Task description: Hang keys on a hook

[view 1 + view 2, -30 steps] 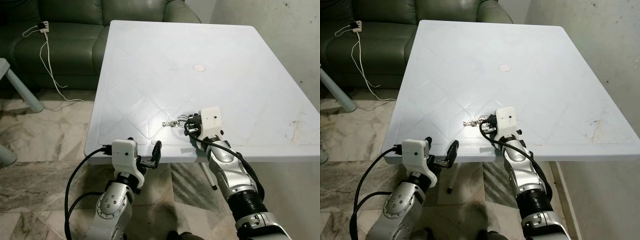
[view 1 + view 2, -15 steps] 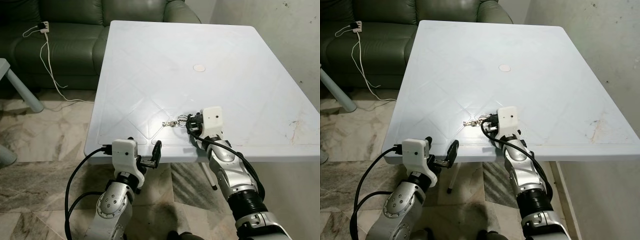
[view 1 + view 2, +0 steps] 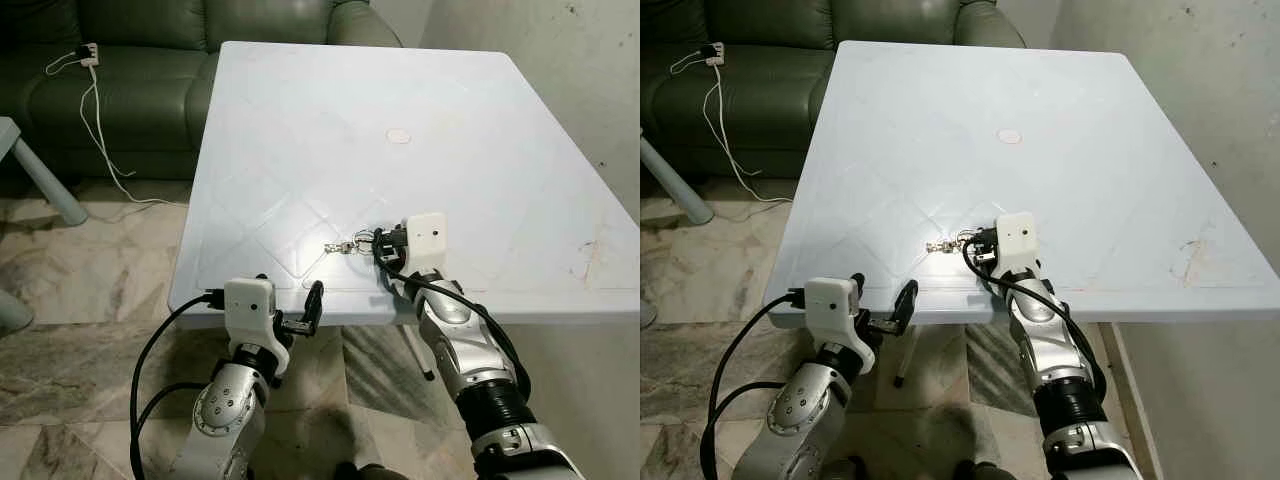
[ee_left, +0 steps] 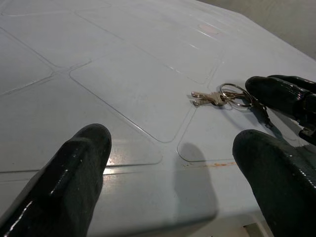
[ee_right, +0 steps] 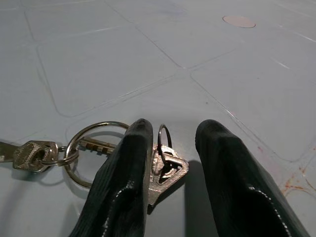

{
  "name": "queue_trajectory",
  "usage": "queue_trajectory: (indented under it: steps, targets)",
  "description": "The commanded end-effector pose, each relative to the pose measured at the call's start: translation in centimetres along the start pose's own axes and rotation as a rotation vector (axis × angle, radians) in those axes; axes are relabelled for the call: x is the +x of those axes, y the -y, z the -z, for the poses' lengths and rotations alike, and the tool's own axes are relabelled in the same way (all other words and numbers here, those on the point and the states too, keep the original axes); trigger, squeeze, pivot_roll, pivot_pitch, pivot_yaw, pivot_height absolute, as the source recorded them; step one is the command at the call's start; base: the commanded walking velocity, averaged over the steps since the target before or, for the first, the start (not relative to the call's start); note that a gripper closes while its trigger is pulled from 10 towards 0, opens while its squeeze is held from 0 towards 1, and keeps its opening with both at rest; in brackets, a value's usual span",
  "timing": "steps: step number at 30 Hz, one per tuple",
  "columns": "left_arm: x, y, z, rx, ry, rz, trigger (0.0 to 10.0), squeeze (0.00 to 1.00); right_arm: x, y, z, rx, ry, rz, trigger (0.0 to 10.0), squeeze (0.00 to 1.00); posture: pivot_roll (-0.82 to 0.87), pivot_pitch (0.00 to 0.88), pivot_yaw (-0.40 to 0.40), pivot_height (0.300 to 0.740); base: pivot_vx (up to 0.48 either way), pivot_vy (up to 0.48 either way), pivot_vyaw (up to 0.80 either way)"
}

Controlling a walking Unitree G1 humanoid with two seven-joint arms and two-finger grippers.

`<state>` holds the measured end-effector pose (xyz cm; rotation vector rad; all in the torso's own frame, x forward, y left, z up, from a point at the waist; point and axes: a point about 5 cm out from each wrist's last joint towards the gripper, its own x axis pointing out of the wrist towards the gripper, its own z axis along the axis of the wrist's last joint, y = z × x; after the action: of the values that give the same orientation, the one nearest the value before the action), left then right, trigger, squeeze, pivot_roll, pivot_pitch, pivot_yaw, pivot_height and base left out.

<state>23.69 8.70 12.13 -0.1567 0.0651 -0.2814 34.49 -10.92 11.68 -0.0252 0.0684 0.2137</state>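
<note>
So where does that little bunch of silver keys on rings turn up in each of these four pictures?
Left eye view: bunch of silver keys near the white table's front edge, at the right gripper.
Right eye view: same spot.
Left wrist view: ahead on the table.
Right wrist view: rings and key by the black fingers.
Shared landmark: the round cap mid-table.

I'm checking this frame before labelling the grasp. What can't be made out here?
- Whether the right tool already pinches the keys: in the right wrist view one finger covers part of a key.
- The hook: no hook can be made out.
- Key teeth: too small in the left eye view.
- The left tool sits below the table edge.
</note>
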Motion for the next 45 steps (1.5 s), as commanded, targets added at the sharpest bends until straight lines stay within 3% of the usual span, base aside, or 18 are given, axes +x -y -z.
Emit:
queue_trajectory:
  steps: [1, 5, 11, 12, 13, 14, 15, 20, 21, 22, 26, 27, 31, 33, 41, 42, 43, 45]
  targets:
    - [0.22, 0.77, -0.06, -0.036, 0.006, 0.004, 10.0, 0.00, -0.15, 0.70, -0.25, 0.001, 0.011, 0.016, 9.1, 0.37, 0.14, 0.162, -0.119, 0.740, 0.000, 0.000, 0.00]
    - [0.25, 0.76, -0.07, -0.036, 0.006, 0.004, 10.0, 0.00, -0.21, 0.89, -0.19, -0.001, 0.009, 0.017, 10.0, 0.38, 0.14, 0.161, -0.119, 0.740, 0.000, 0.000, 0.00]
    - [0.32, 0.77, -0.12, -0.036, 0.008, 0.003, 10.0, 0.00, -0.43, 1.11, 0.07, -0.009, -0.001, 0.010, 10.0, 0.36, 0.14, 0.161, -0.119, 0.740, 0.000, 0.000, 0.00]
    - [0.31, 0.81, -0.13, -0.037, 0.008, 0.004, 10.0, 0.00, -0.45, 1.07, 0.08, -0.008, -0.002, 0.007, 9.1, 0.36, 0.14, 0.161, -0.119, 0.740, 0.000, 0.000, 0.00]
    - [0.33, 0.82, -0.14, -0.037, 0.009, 0.004, 10.0, 0.00, -0.44, 1.04, 0.09, -0.008, -0.002, 0.006, 6.9, 0.36, 0.14, 0.161, -0.119, 0.740, 0.000, 0.000, 0.00]
    - [0.34, 0.82, -0.14, -0.037, 0.009, 0.004, 10.0, 0.00, -0.43, 1.03, 0.09, -0.009, -0.002, 0.006, 6.9, 0.36, 0.14, 0.161, -0.119, 0.740, 0.000, 0.000, 0.00]
    - [0.36, 0.82, -0.13, -0.035, 0.009, 0.005, 10.0, 0.00, -0.41, 1.00, 0.11, -0.010, -0.002, 0.006, 4.0, 0.36, 0.14, 0.160, -0.119, 0.740, 0.000, 0.000, 0.00]
    - [0.39, 0.74, -0.25, -0.035, 0.014, 0.002, 10.0, 0.00, -0.45, 0.91, 0.19, -0.014, -0.004, -0.001, 1.9, 0.36, 0.14, 0.160, -0.120, 0.740, 0.000, 0.000, 0.00]
    - [0.40, 0.73, -0.27, -0.035, 0.015, 0.001, 10.0, 0.00, -0.44, 0.91, 0.20, -0.014, -0.004, -0.001, 2.3, 0.36, 0.14, 0.160, -0.120, 0.740, 0.000, 0.000, 0.00]
    - [0.41, 0.72, -0.27, -0.035, 0.015, 0.001, 10.0, 0.00, -0.44, 0.84, 0.24, -0.014, -0.008, -0.006, 4.1, 0.35, 0.14, 0.160, -0.120, 0.740, 0.000, 0.000, 0.00]
    - [0.39, 0.73, -0.28, -0.035, 0.016, 0.000, 10.0, 0.00, -0.45, 0.79, 0.23, -0.016, -0.009, -0.008, 4.1, 0.35, 0.14, 0.160, -0.121, 0.740, 0.000, 0.000, 0.00]
    - [0.40, 0.72, -0.29, -0.036, 0.016, -0.001, 10.0, 0.00, -0.44, 0.78, 0.22, -0.017, -0.008, -0.009, 5.9, 0.35, 0.14, 0.161, -0.122, 0.740, 0.000, 0.000, 0.00]
    - [0.38, 0.69, -0.30, -0.037, 0.016, -0.003, 10.0, 0.00, -0.46, 0.73, 0.24, -0.018, -0.009, -0.011, 7.3, 0.36, 0.15, 0.162, -0.122, 0.740, 0.000, 0.000, 0.00]
    - [0.37, 0.69, -0.31, -0.037, 0.017, -0.004, 10.0, 0.00, -0.48, 0.69, 0.27, -0.018, -0.010, -0.013, 9.8, 0.36, 0.15, 0.163, -0.123, 0.740, 0.000, 0.000, 0.00]
    - [0.38, 0.69, -0.29, -0.039, 0.018, -0.008, 10.0, 0.00, -0.52, 0.51, 0.34, -0.019, -0.015, -0.025, 10.0, 0.36, 0.15, 0.160, -0.126, 0.740, 0.000, 0.000, 0.00]
    - [0.38, 0.69, -0.30, -0.038, 0.018, -0.008, 10.0, 0.00, -0.51, 0.49, 0.32, -0.019, -0.014, -0.027, 7.8, 0.36, 0.15, 0.160, -0.126, 0.740, 0.000, 0.000, 0.00]
    - [0.38, 0.70, -0.31, -0.039, 0.019, -0.008, 10.0, 0.00, -0.52, 0.46, 0.26, -0.018, -0.007, -0.027, 0.0, 0.35, 0.15, 0.160, -0.126, 0.740, 0.000, 0.000, 0.00]
    - [0.38, 0.70, -0.31, -0.039, 0.019, -0.008, 10.0, 0.00, -0.51, 0.45, 0.20, -0.015, -0.005, -0.023, 0.0, 0.35, 0.15, 0.160, -0.126, 0.740, 0.000, 0.000, 0.00]
